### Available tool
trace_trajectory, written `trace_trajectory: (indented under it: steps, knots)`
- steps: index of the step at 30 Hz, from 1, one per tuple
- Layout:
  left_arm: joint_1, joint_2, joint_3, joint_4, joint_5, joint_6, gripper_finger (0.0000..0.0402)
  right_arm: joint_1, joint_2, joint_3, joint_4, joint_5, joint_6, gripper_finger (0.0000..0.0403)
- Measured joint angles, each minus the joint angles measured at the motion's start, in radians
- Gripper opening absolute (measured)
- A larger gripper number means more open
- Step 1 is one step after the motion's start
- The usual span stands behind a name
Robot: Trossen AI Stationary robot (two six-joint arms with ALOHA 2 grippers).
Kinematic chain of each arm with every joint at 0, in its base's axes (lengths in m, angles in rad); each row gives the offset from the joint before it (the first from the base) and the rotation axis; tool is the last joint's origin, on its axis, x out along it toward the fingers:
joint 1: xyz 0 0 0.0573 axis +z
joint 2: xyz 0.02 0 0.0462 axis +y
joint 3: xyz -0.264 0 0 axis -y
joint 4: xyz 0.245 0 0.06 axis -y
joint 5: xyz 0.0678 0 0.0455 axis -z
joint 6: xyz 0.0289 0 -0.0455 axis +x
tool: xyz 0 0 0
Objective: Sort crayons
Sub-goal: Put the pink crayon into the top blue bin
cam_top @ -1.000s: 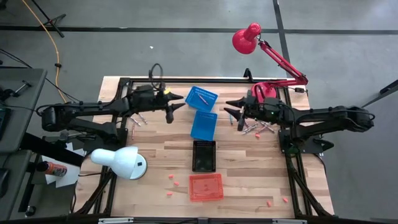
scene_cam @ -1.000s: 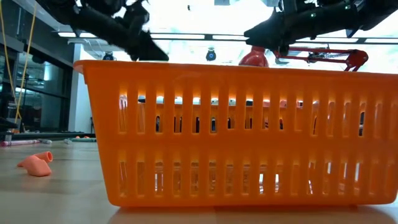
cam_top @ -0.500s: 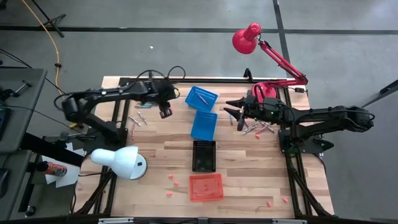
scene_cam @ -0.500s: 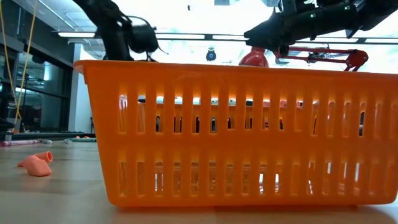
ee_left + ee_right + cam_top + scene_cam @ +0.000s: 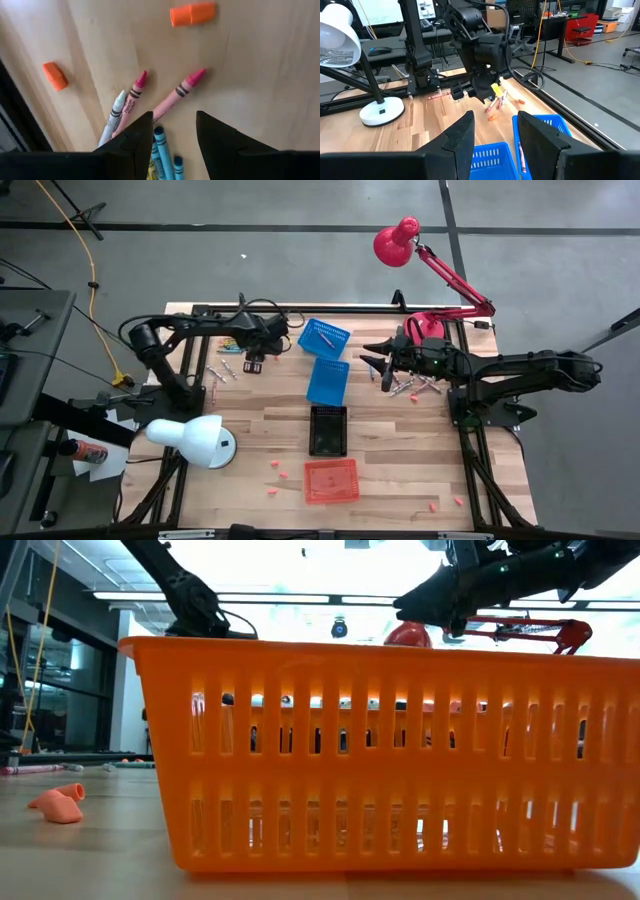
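Several crayons (image 5: 177,95) in pink, white and blue lie flat on the wood at the table's left. My left gripper (image 5: 174,117) is open and points down just above them. Its two fingers stand on either side of the pink and blue ones without touching; in the high view it (image 5: 252,363) is left of the blue baskets. A second heap of crayons (image 5: 410,385) lies under my right arm. My right gripper (image 5: 375,365) is open, empty and level above the table, facing the blue baskets.
Two blue baskets (image 5: 324,337) (image 5: 328,380), a black one (image 5: 328,430) and an orange one (image 5: 331,480) stand down the table's middle; one crayon (image 5: 520,150) lies in a blue basket. Orange stubs (image 5: 192,14) lie nearby. A white lamp (image 5: 195,440) stands near left, a red lamp (image 5: 400,240) far right.
My left gripper has swung away from the far blue basket toward the table's left and gone down over the left crayons. It has tipped from about level to pointing steeply down and has rolled. The gap between its fingers looks unchanged.
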Motion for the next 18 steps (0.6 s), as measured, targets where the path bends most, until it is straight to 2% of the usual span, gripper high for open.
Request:
trace_trajectory:
  steps: [7, 18]
  knots:
    - [-0.003, 0.063, 0.004, 0.004, -0.021, 0.073, 0.0137, 0.0, 0.0, 0.0, -0.009, 0.0, 0.0, 0.0145]
    - [-0.003, 0.069, 0.002, 0.04, -0.032, 0.135, 0.0136, 0.0, 0.0, 0.0, -0.024, 0.0, 0.0, 0.0145]
